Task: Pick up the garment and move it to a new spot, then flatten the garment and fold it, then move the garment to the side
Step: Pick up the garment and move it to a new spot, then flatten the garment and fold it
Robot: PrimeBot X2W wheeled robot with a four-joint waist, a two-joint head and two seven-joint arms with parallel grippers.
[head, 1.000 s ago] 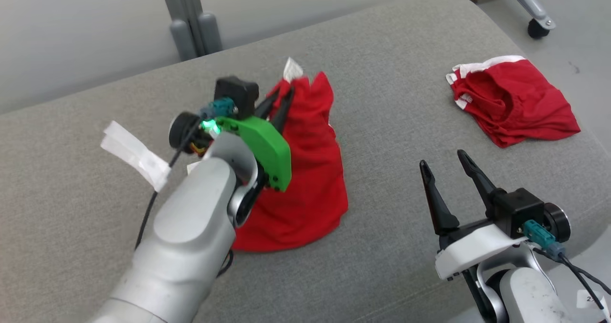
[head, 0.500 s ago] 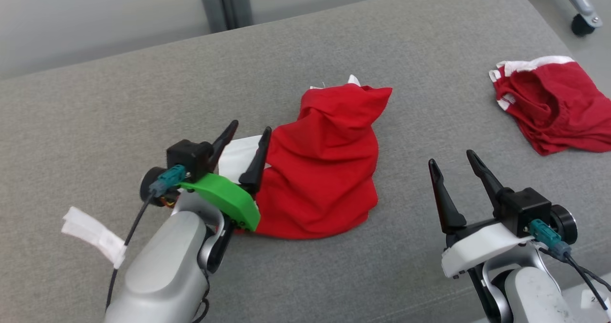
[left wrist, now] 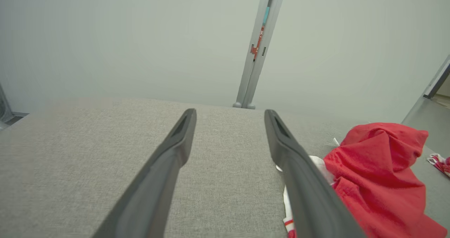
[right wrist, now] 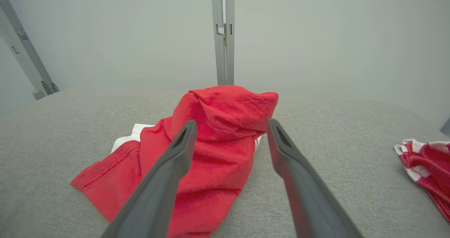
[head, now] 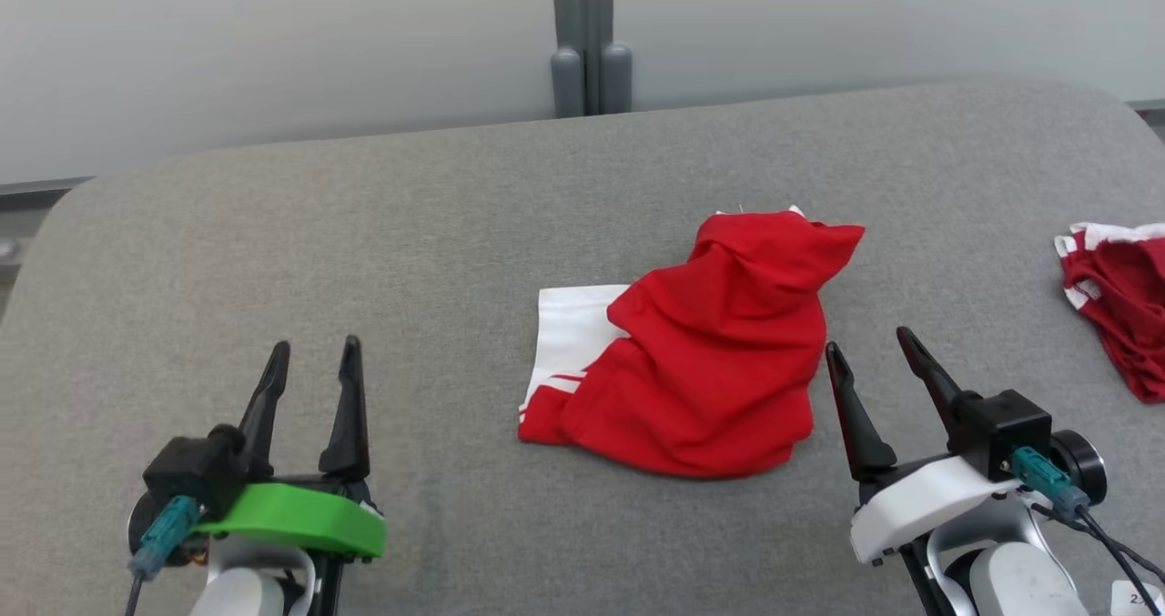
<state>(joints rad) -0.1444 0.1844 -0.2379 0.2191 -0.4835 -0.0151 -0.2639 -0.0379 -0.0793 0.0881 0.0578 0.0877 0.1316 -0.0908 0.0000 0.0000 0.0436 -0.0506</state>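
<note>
The left gripper (head: 316, 348) stands open at the lower left of the head view, its two dark fingers pointing up the frame and holding nothing, with bare grey surface (head: 364, 234) around them. A green housing sits at its base. At the lower right, the right gripper (head: 866, 341) is likewise spread wide and empty, its nearer finger just beside the lower right edge of the garment (head: 719, 352) without clearly touching it.

The garment lies bunched in a red heap a little right of the frame's centre, between the two grippers and much nearer the right one. Its upper end rises in a folded peak, and a white sleeve (head: 569, 334) with red stripes spreads flat from its left side onto the surface.

In the right wrist view the heap sits straight ahead between the open fingers; in the left wrist view it lies off to the right, beyond the right-hand finger.

A smaller red-and-white cloth (head: 1115, 297) lies crumpled at the right edge of the head view, well apart from the garment. A grey post (head: 590, 43) rises behind the surface at top centre, against a pale wall.
</note>
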